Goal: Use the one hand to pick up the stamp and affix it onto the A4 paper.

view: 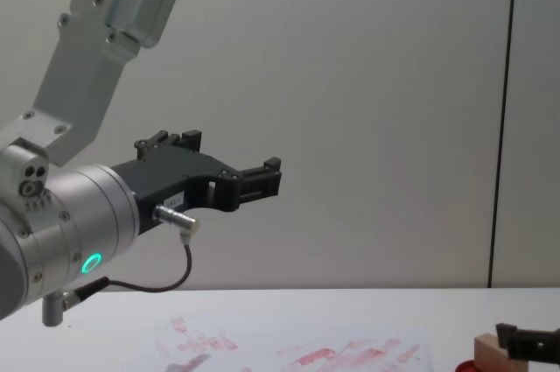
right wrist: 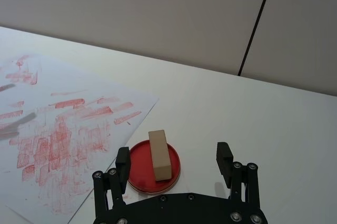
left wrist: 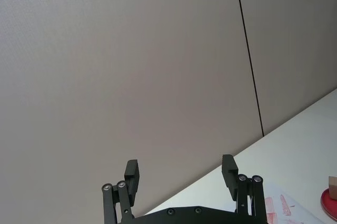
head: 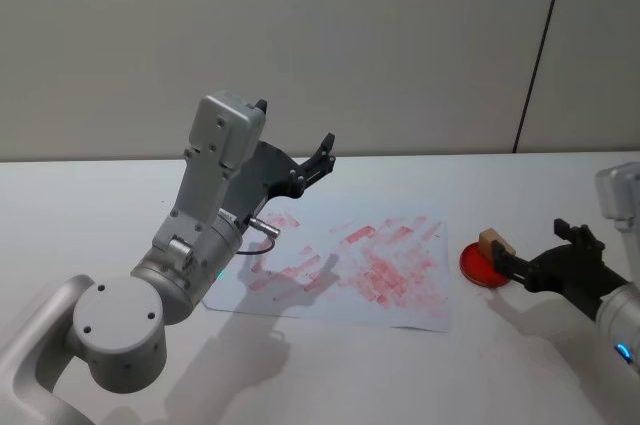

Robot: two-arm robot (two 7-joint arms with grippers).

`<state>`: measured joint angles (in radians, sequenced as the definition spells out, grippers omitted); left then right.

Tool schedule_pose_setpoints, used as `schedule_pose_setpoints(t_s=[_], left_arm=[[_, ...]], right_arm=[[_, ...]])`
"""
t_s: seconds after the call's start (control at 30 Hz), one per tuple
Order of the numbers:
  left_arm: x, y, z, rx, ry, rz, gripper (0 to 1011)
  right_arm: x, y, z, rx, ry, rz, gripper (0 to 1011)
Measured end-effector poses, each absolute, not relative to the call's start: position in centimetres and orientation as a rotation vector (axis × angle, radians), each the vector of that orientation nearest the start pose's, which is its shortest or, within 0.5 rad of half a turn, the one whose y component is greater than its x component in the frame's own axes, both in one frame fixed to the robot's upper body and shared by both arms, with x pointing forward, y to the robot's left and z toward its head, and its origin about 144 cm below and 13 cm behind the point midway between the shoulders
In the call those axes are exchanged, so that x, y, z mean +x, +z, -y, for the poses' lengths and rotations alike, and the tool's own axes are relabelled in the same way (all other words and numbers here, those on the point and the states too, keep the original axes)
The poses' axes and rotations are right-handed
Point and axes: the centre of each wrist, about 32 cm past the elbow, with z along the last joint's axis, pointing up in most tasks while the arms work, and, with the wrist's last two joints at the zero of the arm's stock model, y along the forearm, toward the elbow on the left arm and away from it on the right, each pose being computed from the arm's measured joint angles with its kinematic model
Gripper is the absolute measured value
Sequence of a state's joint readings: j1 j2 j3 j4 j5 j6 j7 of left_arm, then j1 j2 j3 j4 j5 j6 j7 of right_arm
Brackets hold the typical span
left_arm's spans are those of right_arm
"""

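The stamp, a light tan wooden block, lies on a round red ink pad just right of the A4 paper, a white sheet smeared with red prints. My right gripper is low over the table at the stamp, open, its fingers not yet around it. In the right wrist view the stamp appears between the open fingers of the right gripper, nearer one finger, untouched. My left gripper, with its looping black cable, hangs raised above the paper's far left corner, open and holding nothing.
Everything rests on a white table against a plain grey wall with a dark vertical seam. The left arm's big silver wrist stands over the table's near left. Bare table lies right of the pad.
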<state>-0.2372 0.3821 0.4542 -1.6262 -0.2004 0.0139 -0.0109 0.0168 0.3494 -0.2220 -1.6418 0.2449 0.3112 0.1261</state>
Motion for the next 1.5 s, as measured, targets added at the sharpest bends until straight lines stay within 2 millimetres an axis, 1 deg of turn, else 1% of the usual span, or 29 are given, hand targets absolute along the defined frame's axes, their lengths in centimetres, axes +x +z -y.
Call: schedule_pose_setpoints(t_s=[0.7,1.1,1.23,1.27,1.33,1.37,1.43,1.5], left_arm=[[49.2,120.4,-19.8,0.061,1.124,0.268,1002],[49.2,120.4,-19.8,0.061,1.124,0.268,1001],[49.2,120.4,-19.8,0.061,1.124,0.268,1001],[49.2,120.4,-19.8,0.061,1.124,0.268,1001],[49.2,120.4,-19.8,0.061,1.124,0.268,1002],[49.2,120.4,-19.8,0.061,1.124,0.268,1001],[49.2,120.4,-19.8,0.061,1.124,0.268,1001],[49.2,120.4,-19.8,0.061,1.124,0.268,1001]], right_arm=[[48.5,114.1,23.7,-0.387,-1.184,-0.146,1001],[49.7,113.3,22.7,-0.409,-1.154,-0.148,1001],[50.0,113.1,22.4,-0.414,-1.148,-0.15,941],[50.0,113.1,22.4,-0.414,-1.148,-0.15,941],[50.1,113.0,22.3,-0.416,-1.144,-0.15,880],[50.1,113.0,22.3,-0.416,-1.143,-0.15,831],[50.2,113.0,22.2,-0.417,-1.141,-0.151,796],[50.3,113.0,22.2,-0.418,-1.139,-0.15,731]])
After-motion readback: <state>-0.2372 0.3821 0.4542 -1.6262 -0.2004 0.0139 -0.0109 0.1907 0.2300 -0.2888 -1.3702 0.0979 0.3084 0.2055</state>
